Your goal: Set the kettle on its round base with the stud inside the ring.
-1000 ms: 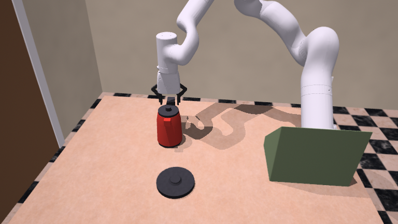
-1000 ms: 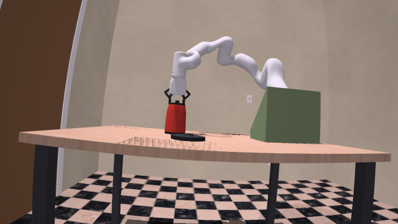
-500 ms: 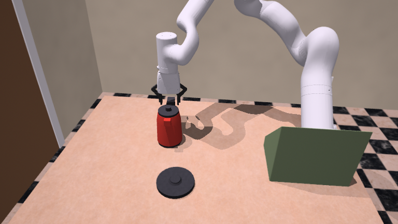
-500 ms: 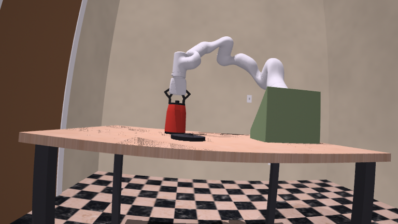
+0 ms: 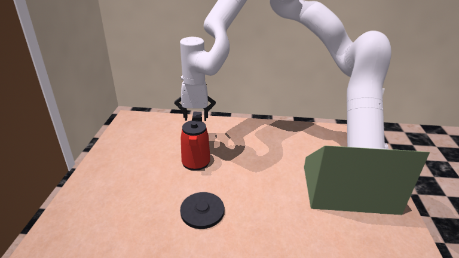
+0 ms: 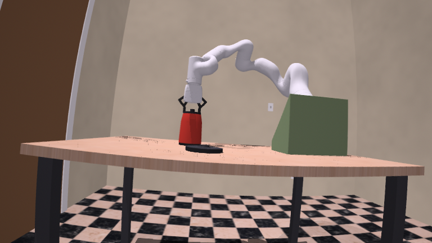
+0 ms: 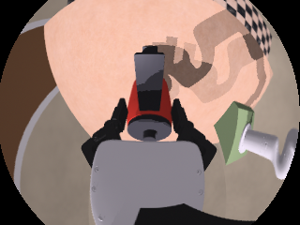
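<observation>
— So where do things stand on the table [image 5: 101, 187]?
— Red kettle [image 5: 195, 149] upright at the far side, well apart from its round base [image 5: 202, 210], which lies nearer.
— And the gripper [image 5: 195, 116]?
— Wide, empty, poised above the handle [image 7: 149, 75].
— Risk?
— An off-centre pinch could tilt the kettle, so its ring misses the stud [image 5: 202, 205].

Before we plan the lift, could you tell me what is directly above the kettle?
The open gripper hangs just above the kettle, holding nothing. Its handle is on the far side of the body.
</observation>
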